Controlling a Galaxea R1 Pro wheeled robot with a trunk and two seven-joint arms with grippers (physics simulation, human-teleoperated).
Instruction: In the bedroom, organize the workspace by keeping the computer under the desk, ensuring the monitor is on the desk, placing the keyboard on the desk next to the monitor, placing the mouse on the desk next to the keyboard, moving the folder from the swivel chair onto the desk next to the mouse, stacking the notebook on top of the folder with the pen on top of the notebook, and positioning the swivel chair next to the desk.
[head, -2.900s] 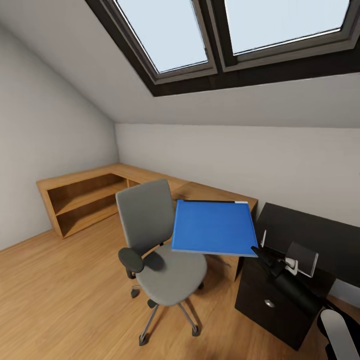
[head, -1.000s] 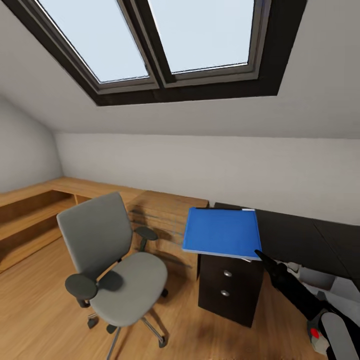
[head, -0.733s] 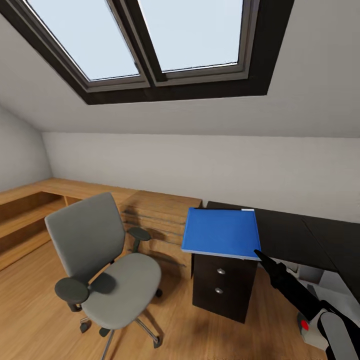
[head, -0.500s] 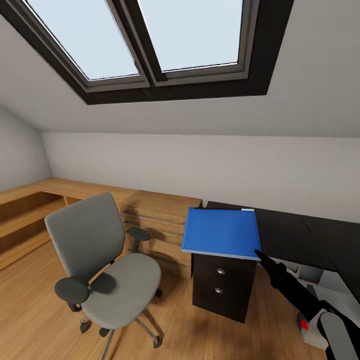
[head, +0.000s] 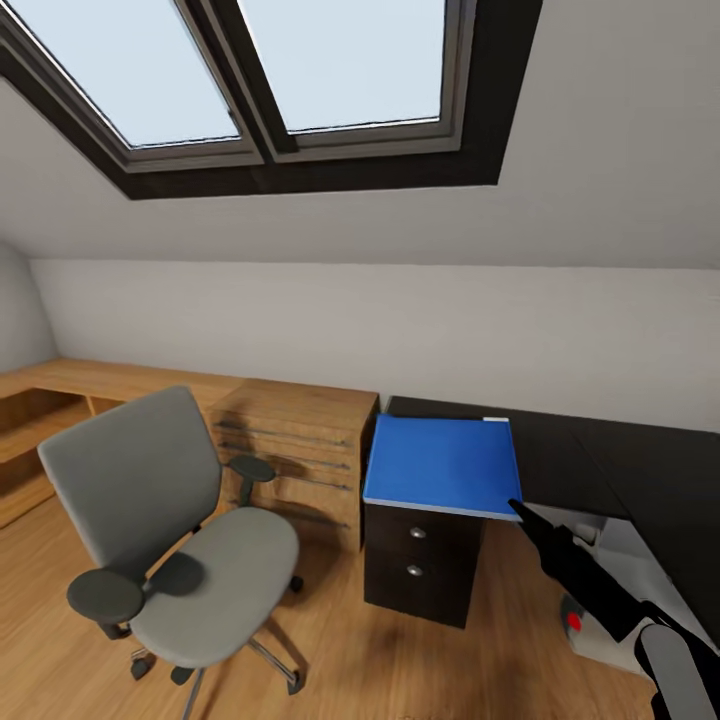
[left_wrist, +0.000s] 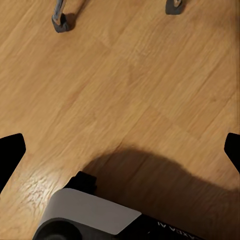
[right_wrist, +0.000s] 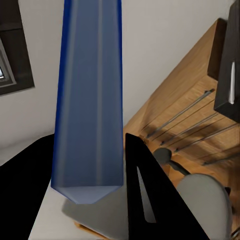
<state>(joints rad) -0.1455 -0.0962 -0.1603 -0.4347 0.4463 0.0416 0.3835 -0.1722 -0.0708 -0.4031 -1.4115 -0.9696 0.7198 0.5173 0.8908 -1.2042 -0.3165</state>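
- Right gripper (head: 517, 508): slim black fingers clamped on one corner of the flat, bright-blue rectangular folder (head: 441, 465), which is held level in the air over the end of the desk. In the right wrist view the folder (right_wrist: 89, 100) shows edge-on, ridged lengthwise and fairly thick, between the two dark fingers (right_wrist: 150, 200).
- Glossy black L-shaped desk (head: 560, 450): its dark drawer unit (head: 420, 560), with round silver knobs, stands below the folder.
- Grey upholstered swivel chair (head: 165, 535): tall back, rounded black armrests, metal legs; seat bare, well apart from the desk.
- Light-wood chest of drawers (head: 295, 450): between chair and desk.
- Left gripper: black fingertips (left_wrist: 11, 155) spread wide apart over the wood-plank floor (left_wrist: 125, 75), holding nothing.
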